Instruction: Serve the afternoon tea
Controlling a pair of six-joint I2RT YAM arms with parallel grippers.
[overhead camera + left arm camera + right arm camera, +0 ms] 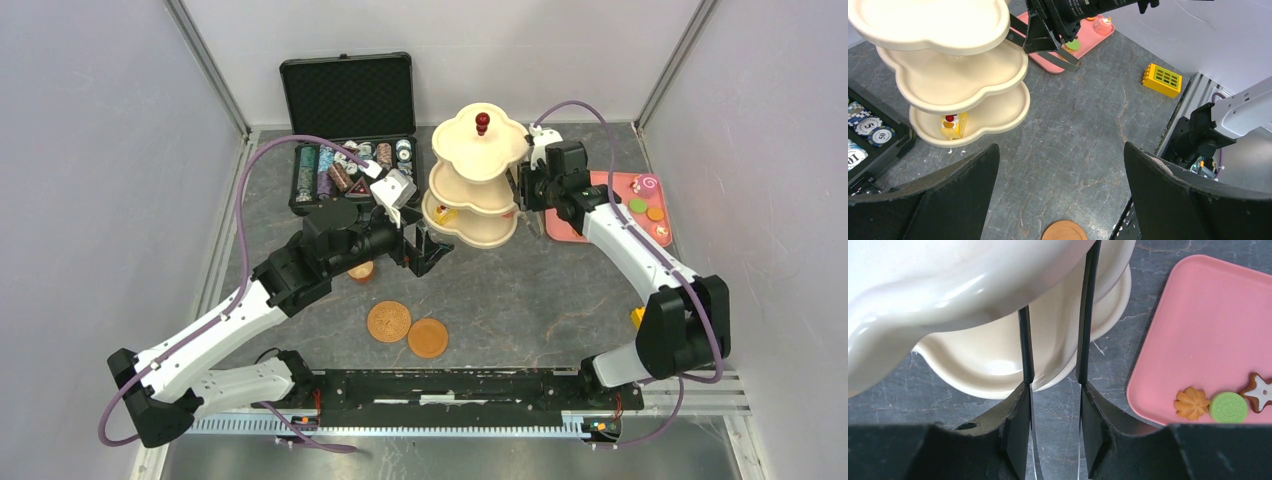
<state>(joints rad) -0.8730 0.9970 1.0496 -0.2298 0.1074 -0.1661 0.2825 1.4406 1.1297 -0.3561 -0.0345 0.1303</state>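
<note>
Jaws: my right gripper (1054, 405) is clamped on metal tongs (1026, 350) that reach in among the tiers of the three-tier stand (460, 140). My left gripper (1058, 150) gapes wide just beside the stand. One roll cake (954, 125) sits on its bottom tier, and other pastries (1191, 403) lie on the pink tray (1208, 330) beside it.

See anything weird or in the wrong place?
Yes: a yellow toy brick lies all by itself on the table, near the right arm's base. It looks like a building block, not a cup, saucer or pastry, so it does not fit with the tea things.
</note>
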